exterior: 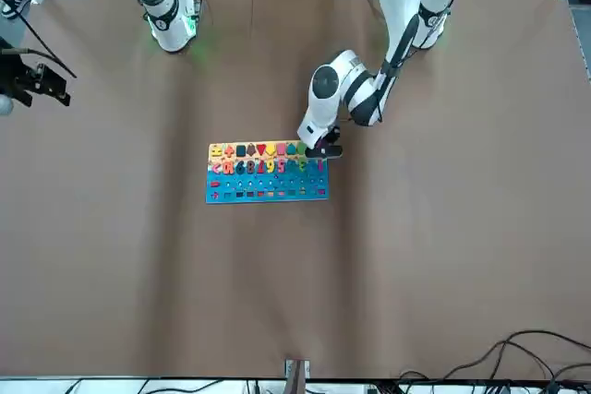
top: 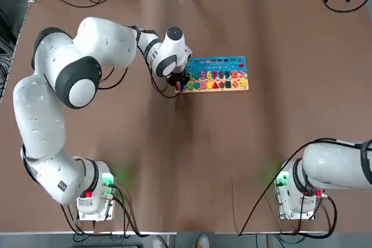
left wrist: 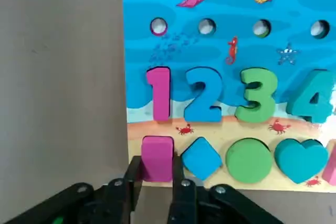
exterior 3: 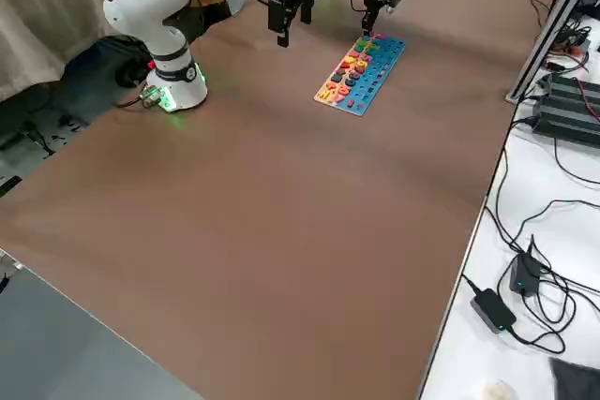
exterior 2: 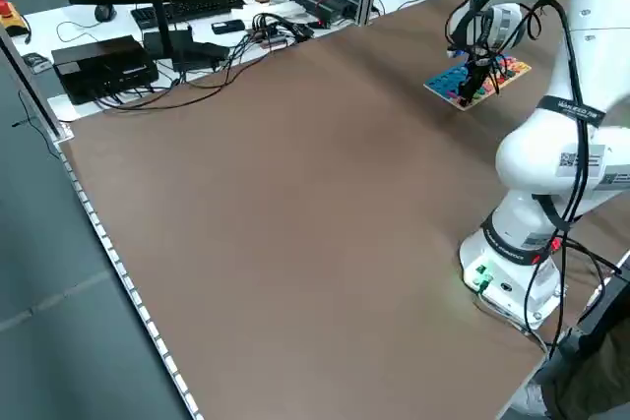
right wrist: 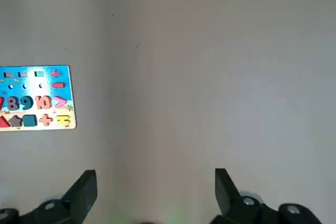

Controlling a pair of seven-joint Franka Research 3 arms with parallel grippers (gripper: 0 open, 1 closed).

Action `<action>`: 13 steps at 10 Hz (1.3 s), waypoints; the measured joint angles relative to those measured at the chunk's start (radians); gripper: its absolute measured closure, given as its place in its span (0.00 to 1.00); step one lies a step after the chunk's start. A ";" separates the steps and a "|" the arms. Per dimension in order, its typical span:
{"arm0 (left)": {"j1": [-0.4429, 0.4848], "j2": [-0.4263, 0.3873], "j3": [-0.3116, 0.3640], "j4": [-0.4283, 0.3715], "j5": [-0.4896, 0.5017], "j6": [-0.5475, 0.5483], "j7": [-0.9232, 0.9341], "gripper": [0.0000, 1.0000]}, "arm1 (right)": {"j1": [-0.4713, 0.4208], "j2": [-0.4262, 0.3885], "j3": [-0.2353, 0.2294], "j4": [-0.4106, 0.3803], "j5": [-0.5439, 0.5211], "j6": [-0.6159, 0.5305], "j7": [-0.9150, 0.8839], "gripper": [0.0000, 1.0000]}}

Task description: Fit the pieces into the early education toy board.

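The early education toy board [top: 224, 62] lies flat at mid-table, blue with a tan strip, its numbers and shapes in their places. My left gripper [top: 178, 82] hangs over the board's end nearest the left arm. In the left wrist view its fingers [left wrist: 179, 182] press both sides of a pink rectangular piece [left wrist: 157, 153]. That piece stands in the tan strip's end place, beside the blue diamond [left wrist: 201, 157]; how deep it sits I cannot tell. My right gripper [right wrist: 155, 192] is open and empty, held high with the board [right wrist: 31, 77] far off.
Brown cloth [top: 186, 161] covers the whole table. Cables and electronics [exterior 2: 148, 46] lie along the far and side edges. The arm bases [top: 96, 196] stand at the near edge.
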 joint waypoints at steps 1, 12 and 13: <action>0.000 0.000 0.000 0.000 0.000 0.000 0.000 0.70 | 0.000 0.000 0.000 0.000 0.000 0.000 0.000 0.01; -0.001 -0.011 -0.002 0.005 0.000 -0.031 -0.001 0.67 | 0.000 0.000 0.000 0.000 0.000 0.000 0.000 0.01; -0.001 -0.011 -0.002 0.005 0.000 -0.035 -0.001 0.67 | 0.000 0.000 0.000 0.000 0.000 0.000 0.000 0.01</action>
